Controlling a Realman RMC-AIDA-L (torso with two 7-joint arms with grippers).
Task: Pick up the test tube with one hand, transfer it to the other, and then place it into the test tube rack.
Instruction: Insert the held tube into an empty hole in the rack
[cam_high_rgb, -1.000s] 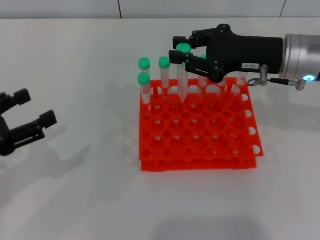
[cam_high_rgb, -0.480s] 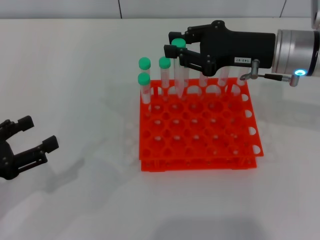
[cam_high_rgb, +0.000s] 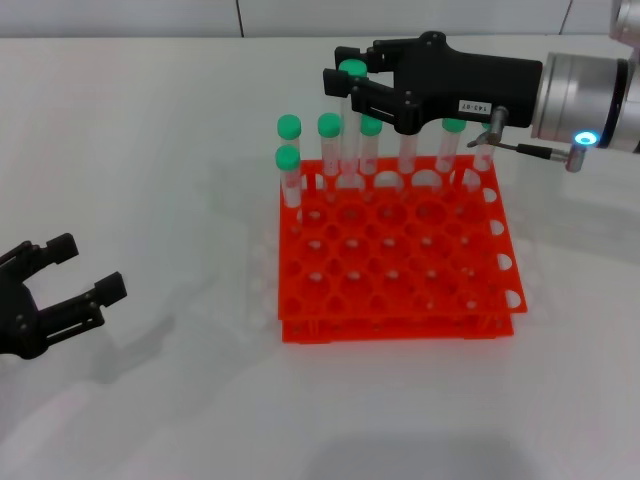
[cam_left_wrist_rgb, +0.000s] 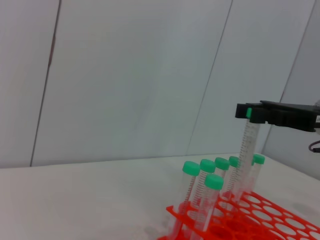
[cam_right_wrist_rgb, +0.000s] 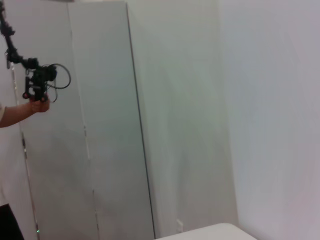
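Note:
My right gripper (cam_high_rgb: 342, 70), black with a white label, is shut on the green cap of the test tube (cam_high_rgb: 349, 135). The tube hangs upright over the back row of the orange-red test tube rack (cam_high_rgb: 400, 300). Its lower end is level with the rack's top tier; I cannot tell if it sits in a hole. The left wrist view shows the same tube (cam_left_wrist_rgb: 247, 155) under the right gripper (cam_left_wrist_rgb: 250, 113), above the rack (cam_left_wrist_rgb: 260, 220). Near the table's front left edge, my left gripper (cam_high_rgb: 62, 282) is open and holds nothing.
Several other green-capped tubes (cam_high_rgb: 289, 127) stand in the rack's back and left holes; two of them (cam_high_rgb: 329, 126) (cam_high_rgb: 371, 126) flank the held tube. The right wrist view shows walls, a table corner and, far off, a person's hand (cam_right_wrist_rgb: 37, 105) at a black robot arm.
My right gripper has carried the tube back and a little left, so the tube's tip went from the second row to the back row. The left gripper drew down toward the near edge.

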